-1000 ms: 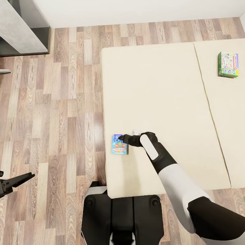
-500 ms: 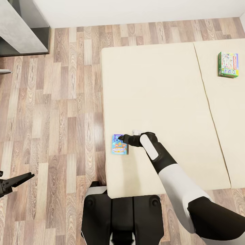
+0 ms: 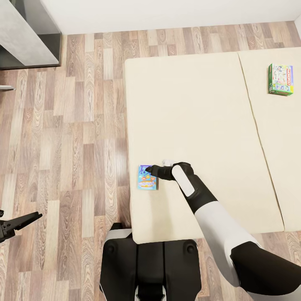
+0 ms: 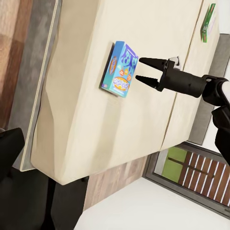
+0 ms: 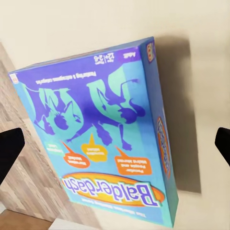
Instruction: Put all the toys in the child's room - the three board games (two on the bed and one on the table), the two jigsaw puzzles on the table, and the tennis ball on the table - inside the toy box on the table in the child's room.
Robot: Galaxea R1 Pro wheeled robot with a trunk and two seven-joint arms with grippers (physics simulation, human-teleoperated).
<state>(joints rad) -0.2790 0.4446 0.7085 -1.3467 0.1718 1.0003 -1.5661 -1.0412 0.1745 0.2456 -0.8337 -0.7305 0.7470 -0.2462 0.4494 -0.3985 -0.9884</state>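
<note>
Head view: nothing has shifted over the last second. The right gripper [image 3: 147, 170] stays poised, fingers spread, at the flat blue-purple board game box [image 3: 147, 179] near the beige bed's [image 3: 188, 104] floor-side edge, so the grasp is judged pending.

Left wrist view: the spread shows sidelong.

Right wrist view: "Balderdash" is legible. The left gripper [image 3: 25, 219] looks open.

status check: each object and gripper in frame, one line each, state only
blue-purple board game: flat on the bed near its edge, not gripped.
green-edged board game: flat on the bed's far side, untouched.
right gripper: open, fingers spread just above the blue-purple board game.
left gripper: low over the floor, holding nothing; open.
</note>
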